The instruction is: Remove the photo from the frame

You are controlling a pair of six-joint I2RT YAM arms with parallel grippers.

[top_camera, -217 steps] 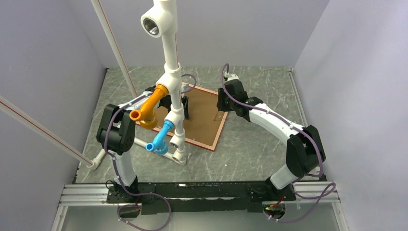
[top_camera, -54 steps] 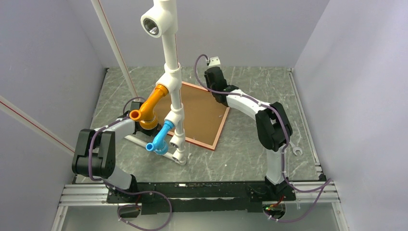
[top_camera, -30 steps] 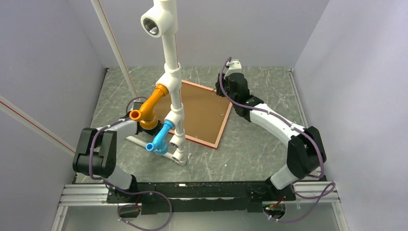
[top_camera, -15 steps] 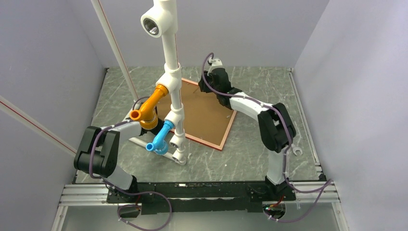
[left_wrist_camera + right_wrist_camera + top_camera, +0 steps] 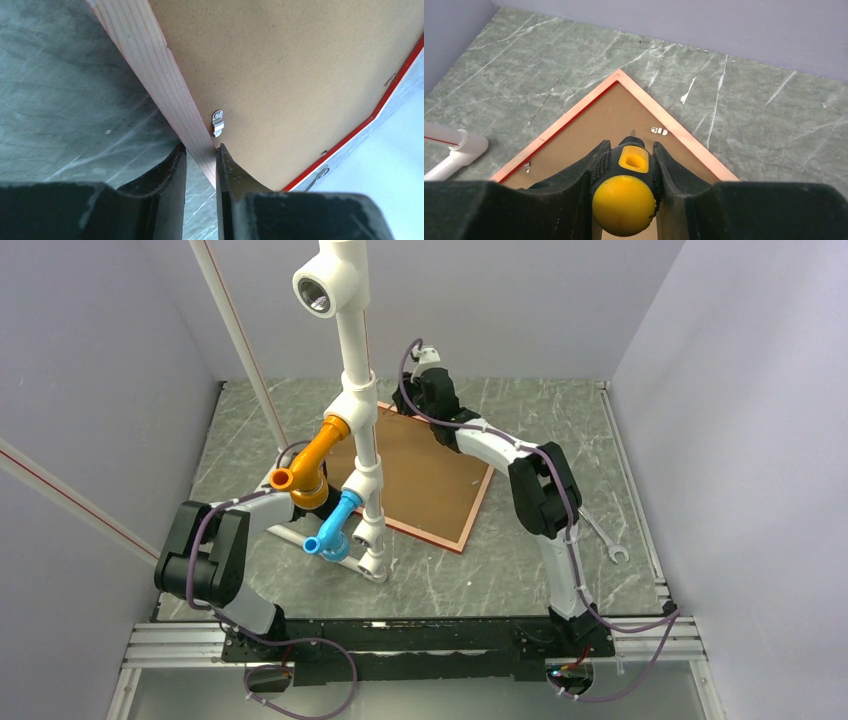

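The frame (image 5: 415,475) lies back side up in the middle of the table, a brown backing board (image 5: 300,65) inside its red rim. The photo is hidden under the board. My left gripper (image 5: 200,147) is shut on the frame's pale wooden left edge (image 5: 150,65), beside a small metal clip (image 5: 217,122); in the top view it is mostly hidden behind the orange pipe elbow. My right gripper (image 5: 631,145) is shut on a yellow-and-black screwdriver (image 5: 629,185), tip down on the board near the frame's far corner (image 5: 619,74) and a clip (image 5: 658,131). It also shows in the top view (image 5: 425,390).
A tall white pipe stand (image 5: 355,390) with an orange elbow (image 5: 305,465) and a blue elbow (image 5: 335,525) rises over the frame's left side. A wrench (image 5: 600,537) lies on the table to the right. Walls close the table on three sides.
My right arm has swung left along the frame's far edge to its far corner. The frame has turned slightly. My left arm has moved down and left to the frame's left edge.
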